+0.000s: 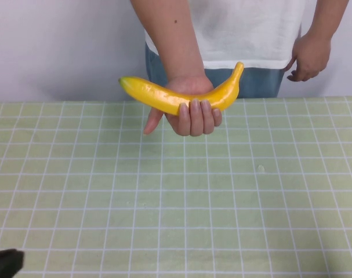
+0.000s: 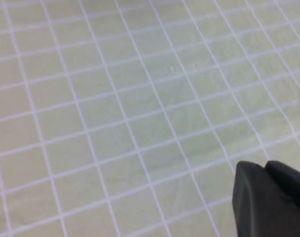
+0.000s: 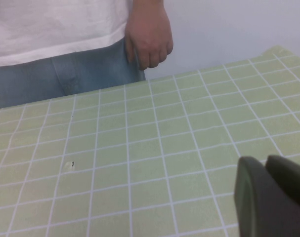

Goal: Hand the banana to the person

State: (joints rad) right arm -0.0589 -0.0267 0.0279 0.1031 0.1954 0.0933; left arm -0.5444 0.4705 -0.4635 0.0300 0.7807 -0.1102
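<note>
The yellow banana (image 1: 158, 95) lies across the person's (image 1: 251, 29) open palm, held over the table's far edge, stem pointing up to the right. The person's fingers (image 1: 196, 119) curl around its middle. My left gripper (image 2: 266, 165) is shut and empty, low over the near left of the table; only a dark tip of it (image 1: 4, 262) shows in the high view. My right gripper (image 3: 266, 160) is shut and empty over the table's right side, out of the high view. The banana shows in neither wrist view.
A green cloth with a white grid (image 1: 176, 202) covers the table. The person's other hand (image 1: 308, 58) hangs at their side behind the far right edge; it also shows in the right wrist view (image 3: 147, 39). A small speck (image 1: 260, 168) lies on the cloth.
</note>
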